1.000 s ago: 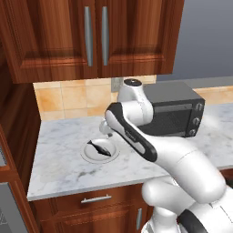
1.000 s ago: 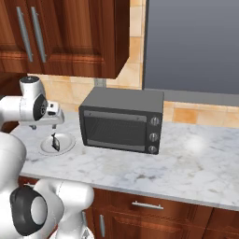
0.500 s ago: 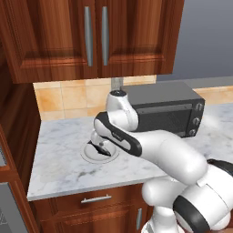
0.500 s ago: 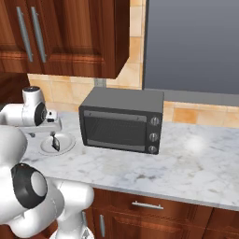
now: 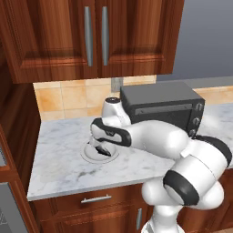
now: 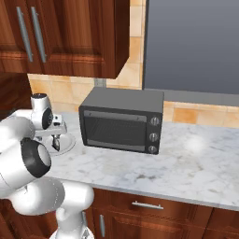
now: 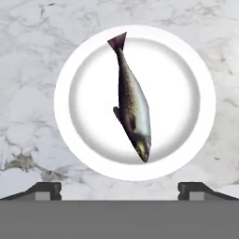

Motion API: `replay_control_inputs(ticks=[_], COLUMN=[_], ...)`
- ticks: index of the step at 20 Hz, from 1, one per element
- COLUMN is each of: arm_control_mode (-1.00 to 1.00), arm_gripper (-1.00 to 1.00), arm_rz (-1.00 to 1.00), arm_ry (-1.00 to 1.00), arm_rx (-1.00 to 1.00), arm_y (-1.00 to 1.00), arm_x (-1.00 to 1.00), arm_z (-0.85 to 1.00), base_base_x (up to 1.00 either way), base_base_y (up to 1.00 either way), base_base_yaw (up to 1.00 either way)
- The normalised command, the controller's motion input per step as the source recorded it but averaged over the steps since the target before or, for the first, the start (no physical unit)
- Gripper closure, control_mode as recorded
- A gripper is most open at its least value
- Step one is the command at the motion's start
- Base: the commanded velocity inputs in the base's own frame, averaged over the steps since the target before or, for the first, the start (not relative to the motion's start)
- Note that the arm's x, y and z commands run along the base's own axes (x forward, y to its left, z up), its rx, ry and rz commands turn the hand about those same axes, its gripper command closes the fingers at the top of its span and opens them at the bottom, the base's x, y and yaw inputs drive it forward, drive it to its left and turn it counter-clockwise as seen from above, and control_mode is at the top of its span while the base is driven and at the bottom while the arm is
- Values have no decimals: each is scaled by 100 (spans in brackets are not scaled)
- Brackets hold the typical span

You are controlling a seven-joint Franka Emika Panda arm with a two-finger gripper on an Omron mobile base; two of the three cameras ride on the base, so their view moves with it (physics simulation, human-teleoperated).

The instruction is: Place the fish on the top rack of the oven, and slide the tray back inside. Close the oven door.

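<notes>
The fish (image 7: 133,109), slim and dark grey with a pale belly, lies on a white plate (image 7: 65,102) on the marble counter; in the hand view its tail points up and its head down. In the left base view the fish (image 5: 103,150) shows as a dark sliver on the plate (image 5: 90,155). My gripper (image 7: 119,189) hangs straight above the plate, open, its fingertips (image 7: 46,189) wide apart and touching nothing. In the left base view the gripper (image 5: 101,144) sits just over the fish. The oven, its door and the top rack or tray are out of the hand view.
A dark box-shaped toaster oven (image 5: 159,109) (image 6: 123,121) stands on the counter (image 5: 59,168) just right of the plate. Wooden wall cabinets (image 5: 91,36) hang above. A grey metal sliver (image 5: 5,207) shows at the lower left, beyond the counter's left end.
My arm has swung left and down, bringing the hand low over the plate. The fish and plate have stayed put, and the jaws remain open.
</notes>
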Motion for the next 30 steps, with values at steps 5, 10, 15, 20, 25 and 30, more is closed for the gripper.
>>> replay_control_inputs(ticks=[5,10,15,20,25,30], arm_control_mode=[-100,-100,-100,-100,-100,-100], arm_gripper=[-100,-100,-100,-100,100,100], arm_rz=[0,0,0,0,0,0], arm_ry=[0,0,0,0,0,0], arm_rx=[-4,-2,-3,-4,-2,0], arm_y=[17,9,14,17,1,-1], arm_x=[49,52,45,32,14,0], arm_z=[-41,-37,-37,-41,-39,0], base_base_x=[0,0,0,0,0,0], base_base_y=[0,0,0,0,0,0], base_base_yaw=[0,0,0,0,0,0])
